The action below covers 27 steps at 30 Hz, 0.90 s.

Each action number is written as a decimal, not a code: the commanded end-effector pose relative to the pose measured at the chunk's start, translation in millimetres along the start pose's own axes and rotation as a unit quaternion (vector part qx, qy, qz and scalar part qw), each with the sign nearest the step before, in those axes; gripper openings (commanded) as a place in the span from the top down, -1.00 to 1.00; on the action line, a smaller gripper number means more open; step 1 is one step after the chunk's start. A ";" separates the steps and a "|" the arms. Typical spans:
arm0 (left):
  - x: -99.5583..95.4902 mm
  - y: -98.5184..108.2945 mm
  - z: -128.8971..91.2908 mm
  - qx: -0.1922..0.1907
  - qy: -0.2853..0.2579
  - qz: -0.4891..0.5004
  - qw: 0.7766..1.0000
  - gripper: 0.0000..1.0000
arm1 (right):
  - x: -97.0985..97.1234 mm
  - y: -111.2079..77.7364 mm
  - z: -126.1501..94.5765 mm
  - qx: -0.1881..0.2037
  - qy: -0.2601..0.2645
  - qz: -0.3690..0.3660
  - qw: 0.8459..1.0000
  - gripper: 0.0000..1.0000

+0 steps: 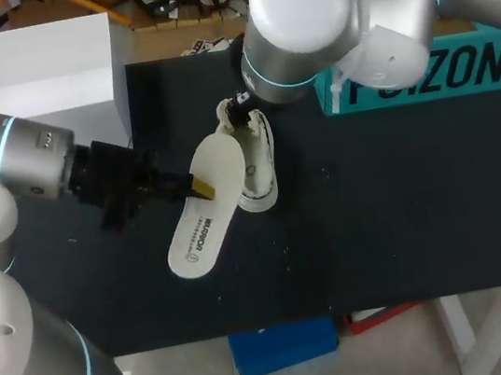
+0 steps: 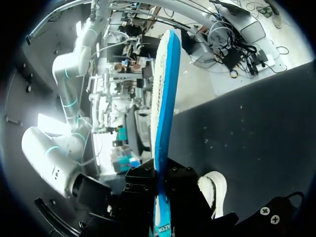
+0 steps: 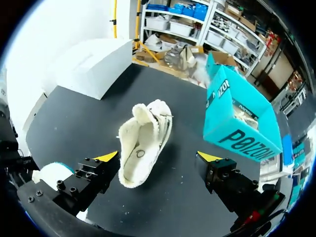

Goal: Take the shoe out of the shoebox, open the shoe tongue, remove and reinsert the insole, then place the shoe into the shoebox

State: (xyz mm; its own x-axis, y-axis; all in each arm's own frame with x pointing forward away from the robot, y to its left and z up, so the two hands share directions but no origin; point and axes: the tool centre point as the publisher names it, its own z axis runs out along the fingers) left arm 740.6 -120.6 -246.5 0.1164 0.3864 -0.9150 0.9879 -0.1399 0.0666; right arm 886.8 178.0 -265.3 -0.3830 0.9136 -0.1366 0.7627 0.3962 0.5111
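Now | the insole (image 1: 201,225) is pinched in the left hand (image 1: 202,189) | the right hand (image 3: 158,157) is spread wide above the shoe (image 3: 142,144) | shoe is laid on the tabletop (image 1: 394,204)

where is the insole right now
In the head view, left of centre, the insole is out of the shoe, just beside it, clamped in the left gripper.

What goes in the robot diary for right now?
left gripper: shut on insole | right gripper: open above shoe | shoe: on table
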 end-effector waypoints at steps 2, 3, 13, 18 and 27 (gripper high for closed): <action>4.0 -0.4 1.1 0.001 -0.003 -0.002 1.000 1.00 | -16.7 -18.2 -14.0 -0.066 0.079 -0.114 0.988 -1.00; 4.6 -0.4 1.9 0.003 -0.004 -0.002 1.000 1.00 | -16.7 -18.2 -14.0 -0.066 0.079 -0.114 0.988 -1.00; 5.6 3.3 14.6 0.020 -0.023 -0.018 0.999 1.00 | -16.7 -18.2 -14.0 -0.066 0.079 -0.114 0.988 -1.00; 3.2 5.5 12.3 0.021 -0.028 -0.014 0.999 1.00 | -26.8 -33.3 -22.9 -0.061 0.073 -0.132 0.987 -1.00; 10.3 9.9 19.2 0.031 -0.028 -0.030 0.999 1.00 | -44.7 -68.9 -52.1 -0.073 0.055 -0.189 0.978 -1.00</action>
State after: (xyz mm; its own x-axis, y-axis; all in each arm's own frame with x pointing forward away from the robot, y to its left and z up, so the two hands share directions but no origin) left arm 744.8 -130.5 -259.5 0.0513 0.3396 -0.9392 0.9857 -0.1684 -0.0070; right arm 845.3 124.3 -260.8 -0.6735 0.6983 -0.2426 0.5008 0.6724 0.5451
